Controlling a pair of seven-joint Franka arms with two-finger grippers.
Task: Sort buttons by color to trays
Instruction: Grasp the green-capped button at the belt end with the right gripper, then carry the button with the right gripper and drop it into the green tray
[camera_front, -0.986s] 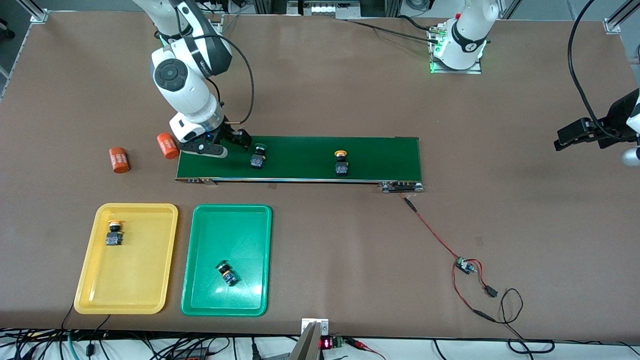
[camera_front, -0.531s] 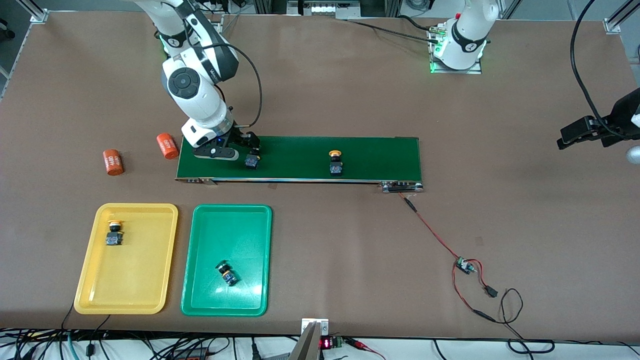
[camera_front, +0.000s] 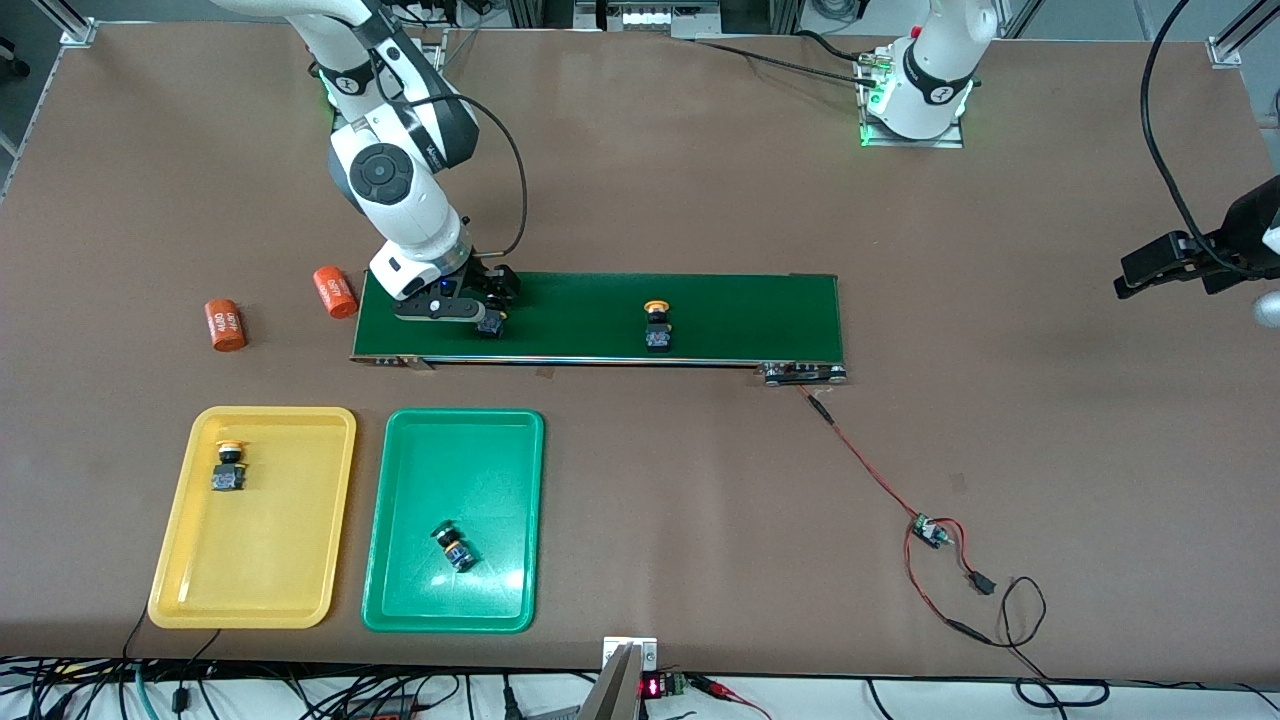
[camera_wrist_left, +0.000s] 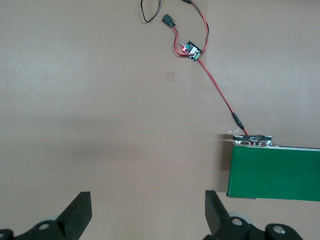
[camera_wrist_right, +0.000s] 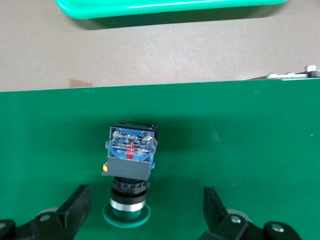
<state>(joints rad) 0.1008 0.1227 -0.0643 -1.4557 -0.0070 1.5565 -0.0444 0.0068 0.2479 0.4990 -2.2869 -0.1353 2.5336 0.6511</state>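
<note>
Probably a robotics lab, brown table (camera_front: 640, 190) with bolted arm bases, small conveyor belt (camera_front: 700, 310), loose wiring (camera_front: 940, 560), aluminium framing at the edges

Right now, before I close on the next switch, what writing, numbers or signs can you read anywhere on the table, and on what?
"4680": faint white print on the orange cylinder lying on the brown table; legible only in part.
Second orange cylinder beside the dark green conveyor belt: white print, too blurred to read.
Small display at the table's near edge: red glowing marks, unreadable.
Left arm's base: small round mark, too small to read.
</note>
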